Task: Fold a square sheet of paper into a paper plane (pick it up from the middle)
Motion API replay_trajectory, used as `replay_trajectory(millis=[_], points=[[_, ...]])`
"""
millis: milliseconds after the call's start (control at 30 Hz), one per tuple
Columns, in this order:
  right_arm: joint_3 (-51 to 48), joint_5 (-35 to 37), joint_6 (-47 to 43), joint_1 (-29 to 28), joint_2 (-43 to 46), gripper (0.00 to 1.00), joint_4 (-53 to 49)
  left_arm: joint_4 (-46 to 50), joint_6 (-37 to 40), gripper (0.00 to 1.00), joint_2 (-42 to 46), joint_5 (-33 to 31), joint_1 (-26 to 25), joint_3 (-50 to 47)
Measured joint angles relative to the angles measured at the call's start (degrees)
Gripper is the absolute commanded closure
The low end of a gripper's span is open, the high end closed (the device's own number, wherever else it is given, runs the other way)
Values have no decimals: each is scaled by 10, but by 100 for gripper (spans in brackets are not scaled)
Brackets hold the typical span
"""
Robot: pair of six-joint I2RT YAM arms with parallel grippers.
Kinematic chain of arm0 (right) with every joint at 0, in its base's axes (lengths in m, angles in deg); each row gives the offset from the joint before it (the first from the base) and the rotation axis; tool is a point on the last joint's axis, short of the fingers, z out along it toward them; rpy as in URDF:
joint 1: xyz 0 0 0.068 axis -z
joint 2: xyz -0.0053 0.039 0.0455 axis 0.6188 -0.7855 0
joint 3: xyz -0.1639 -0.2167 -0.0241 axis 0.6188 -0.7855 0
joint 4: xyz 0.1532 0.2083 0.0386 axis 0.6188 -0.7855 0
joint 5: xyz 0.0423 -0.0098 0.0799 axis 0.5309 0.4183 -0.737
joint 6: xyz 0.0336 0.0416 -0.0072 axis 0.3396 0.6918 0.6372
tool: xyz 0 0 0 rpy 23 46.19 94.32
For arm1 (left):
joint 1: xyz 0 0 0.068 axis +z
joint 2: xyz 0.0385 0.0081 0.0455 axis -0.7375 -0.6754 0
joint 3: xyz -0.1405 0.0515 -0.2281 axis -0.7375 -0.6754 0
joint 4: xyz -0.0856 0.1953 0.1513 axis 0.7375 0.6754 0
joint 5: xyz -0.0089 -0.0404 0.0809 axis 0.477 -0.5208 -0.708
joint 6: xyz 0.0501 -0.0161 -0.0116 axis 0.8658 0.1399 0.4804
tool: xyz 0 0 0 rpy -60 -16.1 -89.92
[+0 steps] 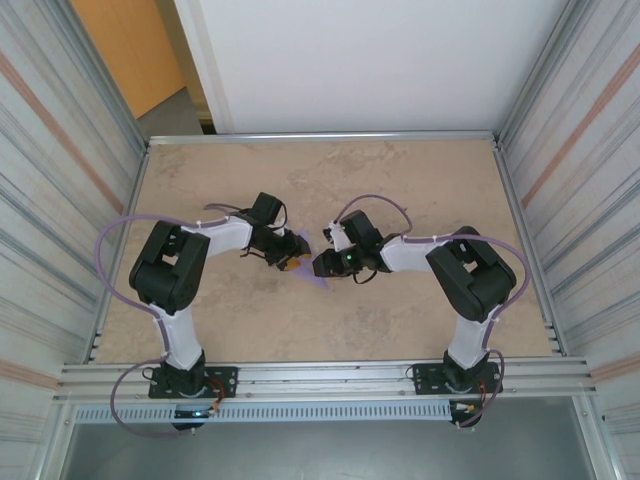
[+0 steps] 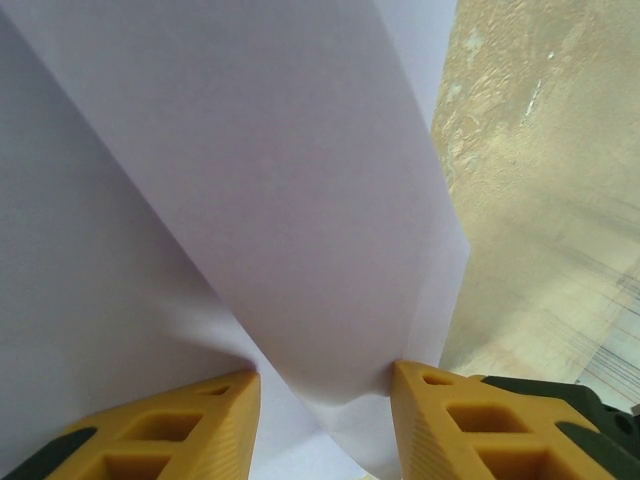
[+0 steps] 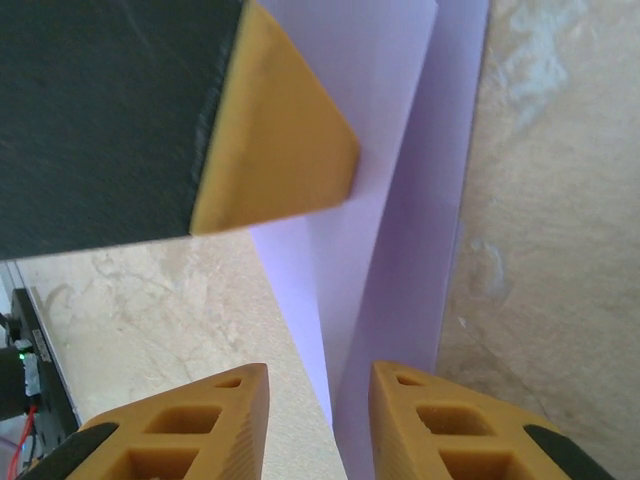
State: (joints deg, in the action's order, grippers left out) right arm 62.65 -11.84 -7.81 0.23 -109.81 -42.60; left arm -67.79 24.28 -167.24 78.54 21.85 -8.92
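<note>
The folded sheet of paper [image 2: 300, 200] is between my part-open left jaws at the tabletop [image 1: 400, 180] centre; right jaws open astride its long crease, tip pointing toward the near edge, open room all round

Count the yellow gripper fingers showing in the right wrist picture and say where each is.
3. Two fingers stand at the bottom edge, the lilac paper passing between them; a third finger, dark-backed, reaches in from the upper left over the paper. Its partner may be hidden.
</note>
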Motion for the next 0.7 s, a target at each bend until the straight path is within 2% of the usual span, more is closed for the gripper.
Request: replay_trajectory(millis=[300,700], points=[[6,-5,-13,0,-21,73,-11,1,0,61,-1,0,0,1],[7,-21,-19,9,-31,84,-8,7,2,61,-2,0,0,4]])
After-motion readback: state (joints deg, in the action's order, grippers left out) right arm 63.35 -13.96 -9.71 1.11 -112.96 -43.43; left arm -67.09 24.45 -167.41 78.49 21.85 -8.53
